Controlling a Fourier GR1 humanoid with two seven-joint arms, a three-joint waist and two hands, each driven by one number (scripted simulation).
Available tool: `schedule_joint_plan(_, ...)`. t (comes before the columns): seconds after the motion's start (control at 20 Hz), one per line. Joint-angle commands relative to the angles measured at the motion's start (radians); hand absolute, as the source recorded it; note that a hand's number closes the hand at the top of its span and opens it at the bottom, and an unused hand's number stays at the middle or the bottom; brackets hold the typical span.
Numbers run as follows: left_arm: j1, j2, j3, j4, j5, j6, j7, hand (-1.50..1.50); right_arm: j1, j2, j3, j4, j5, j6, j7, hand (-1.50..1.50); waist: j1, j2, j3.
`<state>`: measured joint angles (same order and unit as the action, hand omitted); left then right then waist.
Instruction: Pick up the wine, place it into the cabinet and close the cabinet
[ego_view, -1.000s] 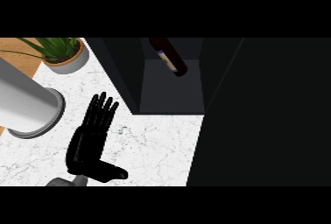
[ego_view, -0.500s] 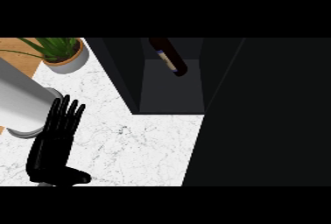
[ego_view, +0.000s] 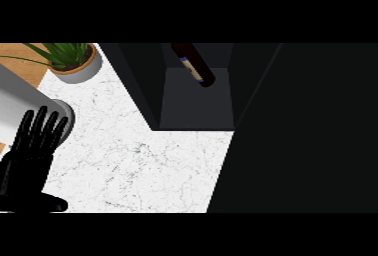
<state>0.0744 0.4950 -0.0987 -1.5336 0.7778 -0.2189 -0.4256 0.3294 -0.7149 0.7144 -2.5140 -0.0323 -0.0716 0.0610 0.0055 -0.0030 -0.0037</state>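
- While you look down from the head view, the wine (ego_view: 193, 64) stands inside the open cabinet (ego_view: 196, 107) at twelve o'clock, its dark body leaning toward the back wall.
- Your left hand (ego_view: 31, 150) sits at eight o'clock over the marble worktop (ego_view: 140, 170), fingers straight and spread, thumb out to the side, holding nothing.
- Its fingertips overlap the grey cylinder (ego_view: 22, 107) at nine o'clock; you cannot tell whether they touch it.
- At eleven o'clock a potted plant (ego_view: 74, 62) stands beside a wooden board (ego_view: 18, 62).
- A large dark panel (ego_view: 310, 135), from one to five o'clock, covers the right side.
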Motion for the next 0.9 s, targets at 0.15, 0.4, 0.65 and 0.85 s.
schedule_joint_plan(0.15, -0.01, 0.026, 0.03, 0.023, 0.015, -0.048, 0.017, -1.5, -0.121, 0.154, 0.127, -0.138, -0.001, -0.042, 0.16, 1.5, 0.012, 0.004, -0.002)
schedule_joint_plan(0.4, -0.046, 0.075, 0.083, 0.059, 0.067, -0.09, 0.05, -1.5, -0.194, 0.201, 0.11, -0.099, -0.048, -0.024, 0.193, 1.5, 0.026, 0.01, -0.004)
schedule_joint_plan(0.65, -0.026, 0.07, 0.086, 0.055, 0.079, -0.118, 0.046, -1.5, -0.28, 0.247, 0.095, -0.07, -0.069, -0.013, 0.276, 1.5, 0.044, 0.008, -0.006)
schedule_joint_plan(0.85, -0.044, 0.095, 0.099, 0.075, 0.083, -0.133, 0.064, -1.5, -0.407, 0.349, 0.062, 0.044, -0.089, -0.028, 0.315, 1.5, 0.063, 0.013, -0.005)
